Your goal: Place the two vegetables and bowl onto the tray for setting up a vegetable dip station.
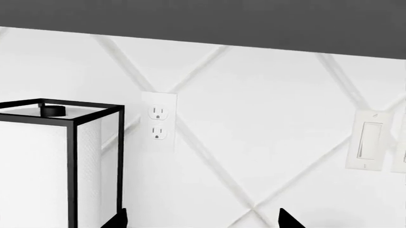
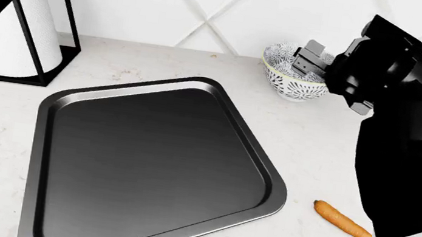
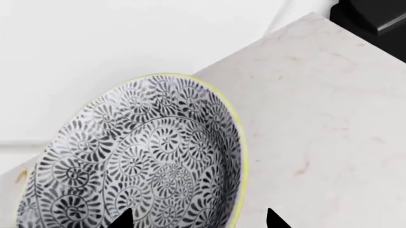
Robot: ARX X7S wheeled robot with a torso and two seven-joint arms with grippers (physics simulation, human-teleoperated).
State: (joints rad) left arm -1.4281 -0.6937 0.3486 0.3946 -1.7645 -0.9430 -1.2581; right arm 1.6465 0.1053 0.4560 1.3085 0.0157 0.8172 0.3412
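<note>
The big dark tray [image 2: 151, 166] lies flat on the counter with nothing on it. The patterned bowl [image 2: 286, 76] sits past its far right corner, by the wall. The right gripper [image 2: 310, 61] hangs over the bowl's rim, fingers apart. The bowl looks hard, smooth and breakable, so pinching the rim gently seems best. The small carrot [image 2: 343, 222] lies right of the tray. The left gripper [image 1: 203, 221] is open too.
</note>
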